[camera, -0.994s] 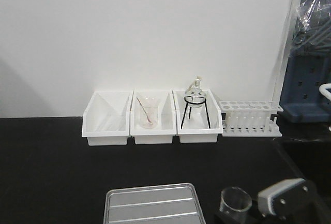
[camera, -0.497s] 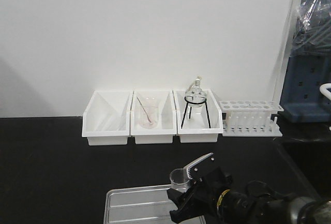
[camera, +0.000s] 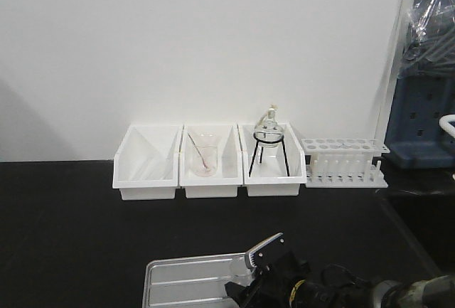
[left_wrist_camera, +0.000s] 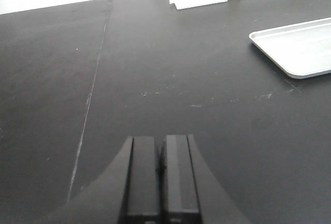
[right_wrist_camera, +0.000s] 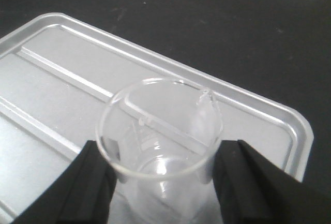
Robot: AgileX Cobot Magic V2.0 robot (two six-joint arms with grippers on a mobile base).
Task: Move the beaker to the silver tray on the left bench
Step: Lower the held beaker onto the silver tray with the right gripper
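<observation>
Front view: the right claw (camera: pixel 250 274) sits low over the far right corner of the silver tray (camera: pixel 186 279) on the black surface (camera: pixel 64 230).

Left wrist view: the left claw (left_wrist_camera: pixel 161 167) is closed on nothing above bare surface, the tray off to its right.

Right wrist view: the right claw grips the beaker (right_wrist_camera: pixel 160 133) upright between its fingers (right_wrist_camera: pixel 90 182), directly over the tray's ridged floor; whether the beaker touches it I cannot tell.
</observation>
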